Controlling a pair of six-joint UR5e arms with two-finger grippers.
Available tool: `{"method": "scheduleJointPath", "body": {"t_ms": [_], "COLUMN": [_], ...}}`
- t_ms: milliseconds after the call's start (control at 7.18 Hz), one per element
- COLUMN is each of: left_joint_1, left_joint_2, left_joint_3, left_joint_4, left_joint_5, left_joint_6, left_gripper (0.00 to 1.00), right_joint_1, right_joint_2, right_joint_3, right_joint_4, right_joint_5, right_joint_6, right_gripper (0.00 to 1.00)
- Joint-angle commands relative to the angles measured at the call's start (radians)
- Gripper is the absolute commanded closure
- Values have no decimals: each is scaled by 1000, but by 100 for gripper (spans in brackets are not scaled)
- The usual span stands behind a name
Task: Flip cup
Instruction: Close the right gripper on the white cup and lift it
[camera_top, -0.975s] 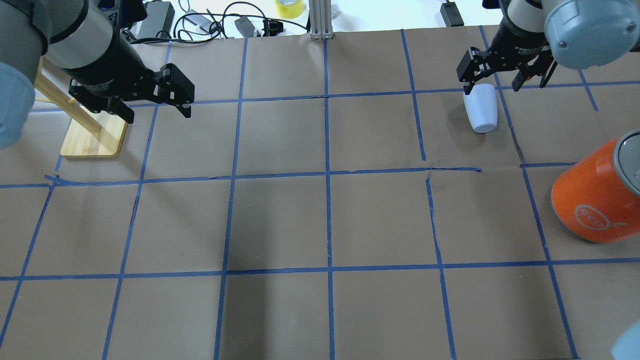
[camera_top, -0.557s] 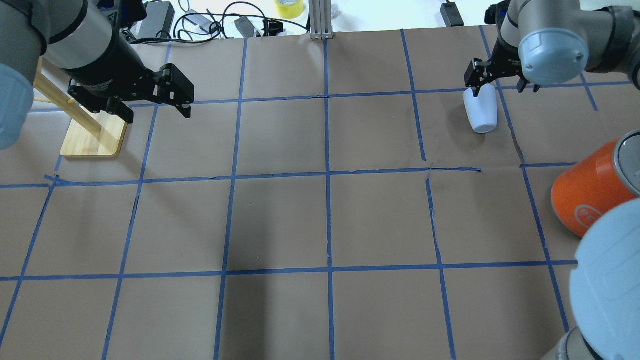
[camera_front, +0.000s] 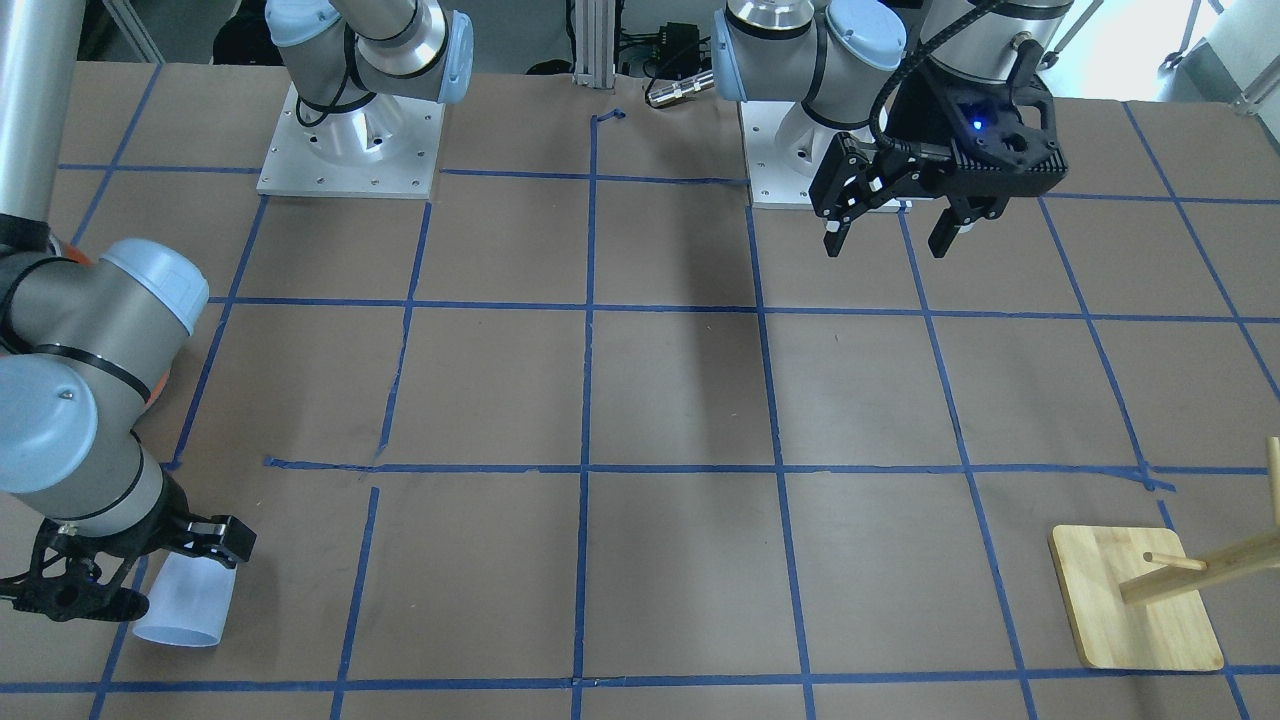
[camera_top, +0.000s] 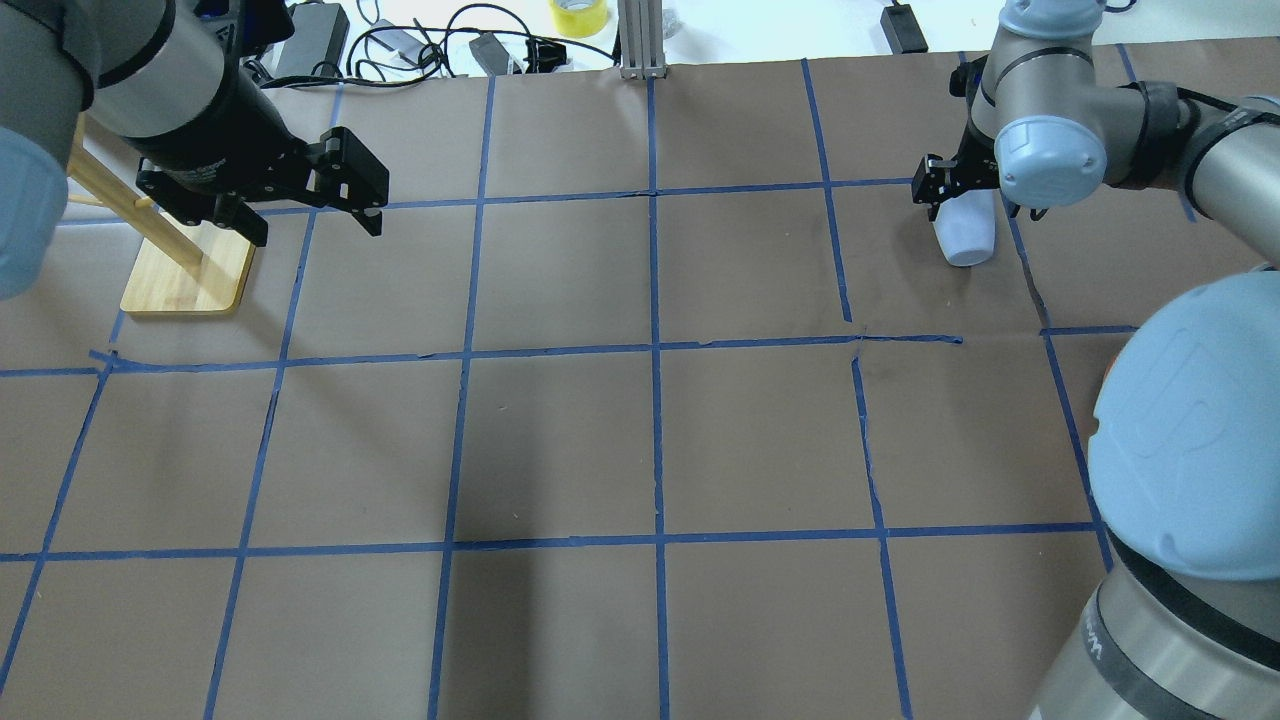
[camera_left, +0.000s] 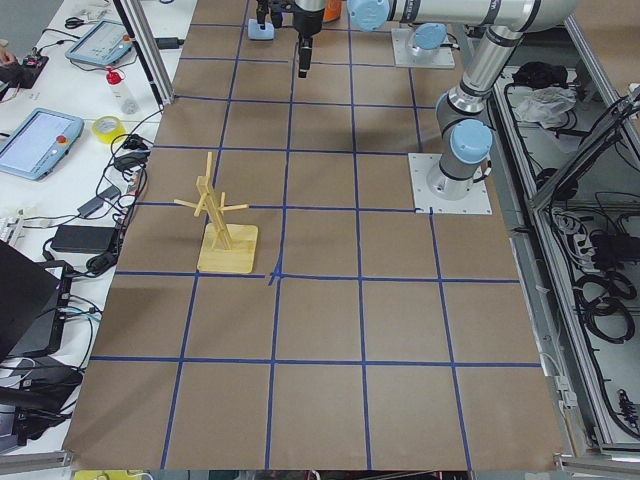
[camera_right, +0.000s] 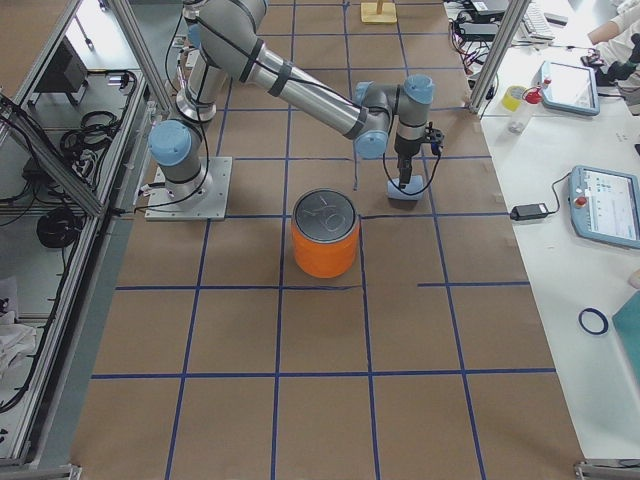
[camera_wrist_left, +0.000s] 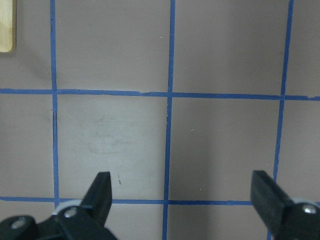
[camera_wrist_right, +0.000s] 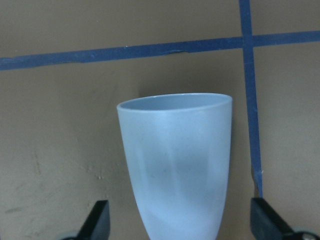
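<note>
The cup (camera_wrist_right: 175, 160) lies on its side at about 2 o'clock on the table (camera_top: 560, 440) in the overhead view. Its wide rim points away from the robot. The right gripper (camera_wrist_right: 180, 222) is at the narrow end and is open. Its fingers (camera_wrist_right: 97, 222) stand at 9 and 3 o'clock of the cup in the wrist view, with a gap on each side. The left gripper (camera_top: 314, 231) is at about 10 o'clock, open and holding nothing, above the table. At its 8 o'clock is a wooden stand (camera_top: 190, 280). An orange can (camera_right: 325, 240) stands upright, well apart from the cup.
</note>
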Motion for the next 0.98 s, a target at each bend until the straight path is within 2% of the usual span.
{"method": "scheduleJointPath", "body": {"t_ms": [0,418,836], "left_joint_1": [0,0,0], "left_joint_2": [-1,1,1], "left_joint_3": [0,5,8], "left_joint_4": [0,0,-1], "left_joint_5": [0,2,4], "left_joint_6": [1,1,1], "left_gripper": [0,0,0], "right_joint_1": [-1,-3,-3], "right_joint_2": [39,90,101], "right_joint_3": [0,-2,0], "right_joint_4": [-15,-157,-169], "right_joint_5": [-5,-7,-23], "right_joint_6": [44,46,29], "right_gripper": [0,0,0]}}
